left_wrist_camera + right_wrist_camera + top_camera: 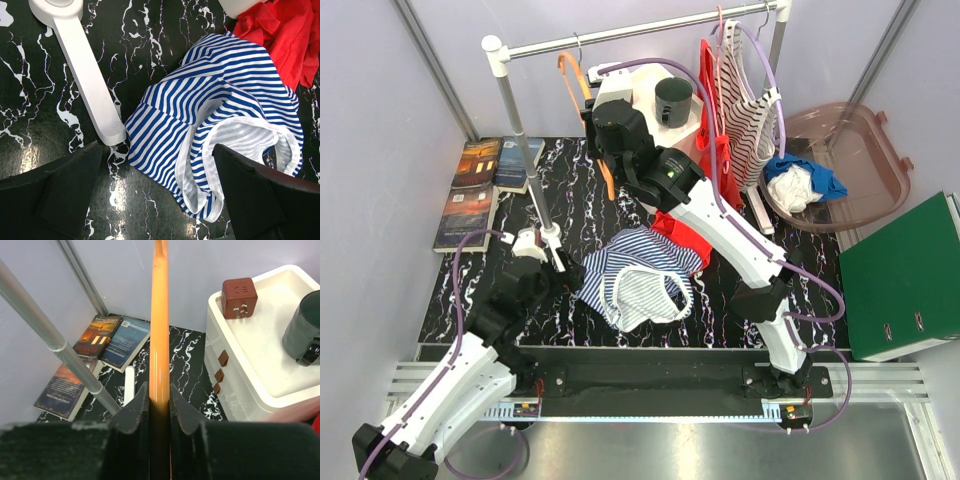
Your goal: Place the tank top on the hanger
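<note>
- Right wrist view: the right gripper [159, 405] has its two fingers pressed against either side of the hanger [160, 340]. They are nearly closed and grip one orange bar, whose long axis runs straight up and away from the fingers.
- In the top view, the hanger [572, 82] hangs from the rail [640, 30] over the far edge of the surface. It is just left of the white drawer unit [665, 125].
- The tank top [635, 275] lies crumpled near the middle of the surface, toward its near edge. Its far right side touches the red garment [680, 225].
- The left gripper [160, 200] hovers with its fingers spread as wide as they go and holds nothing. The rack's white foot [85, 75] lies just ahead of its left finger.
- The striped top [215, 115] lies directly ahead of the left fingers and a little to the right, with its white-edged opening nearest the right finger.
- The top and hanger are well apart. The left arm is clearly nearer the cloth, so it looks better placed to lift it while the right brings the hanger down.
</note>
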Motion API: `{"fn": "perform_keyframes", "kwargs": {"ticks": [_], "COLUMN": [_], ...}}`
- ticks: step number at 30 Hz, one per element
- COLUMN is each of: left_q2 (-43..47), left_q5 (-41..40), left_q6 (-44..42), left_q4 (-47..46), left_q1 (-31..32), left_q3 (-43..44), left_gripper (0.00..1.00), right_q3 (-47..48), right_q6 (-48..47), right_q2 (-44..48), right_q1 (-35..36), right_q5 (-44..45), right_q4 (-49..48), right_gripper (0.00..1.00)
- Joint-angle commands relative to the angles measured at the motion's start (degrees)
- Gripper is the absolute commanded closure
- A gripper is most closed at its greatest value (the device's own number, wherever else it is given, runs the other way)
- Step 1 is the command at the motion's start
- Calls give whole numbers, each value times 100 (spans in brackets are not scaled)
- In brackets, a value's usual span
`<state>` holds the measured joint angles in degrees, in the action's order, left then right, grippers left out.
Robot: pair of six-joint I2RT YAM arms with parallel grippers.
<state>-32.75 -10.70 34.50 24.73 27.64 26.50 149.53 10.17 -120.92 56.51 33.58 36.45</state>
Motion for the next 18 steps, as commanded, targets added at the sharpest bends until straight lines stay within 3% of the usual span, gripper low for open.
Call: {"fn": "perform_keyframes", "kwargs": {"ticks": [1, 4, 12, 18], "left_q2": [-73, -117, -293, -977], "left_q5": [50, 42, -336, -328], "left_q6": [-40, -58, -172, -391], "left_q4": [-267, -276, -469, -1154], "left_q1": [-22, -13, -13, -92], "left_q3": [39, 48, 189, 504], "left_gripper": [1, 1, 1, 1], "right_q3": [207, 461, 840, 727], "right_q6": [-261, -419, -824, -859], "right_q2": [166, 61, -10, 209], "right_q1": [44, 44, 44, 44], "right_q5": [183, 228, 131, -141], "right_q4": [47, 38, -330, -586], "right_gripper": [93, 100, 100, 100]}}
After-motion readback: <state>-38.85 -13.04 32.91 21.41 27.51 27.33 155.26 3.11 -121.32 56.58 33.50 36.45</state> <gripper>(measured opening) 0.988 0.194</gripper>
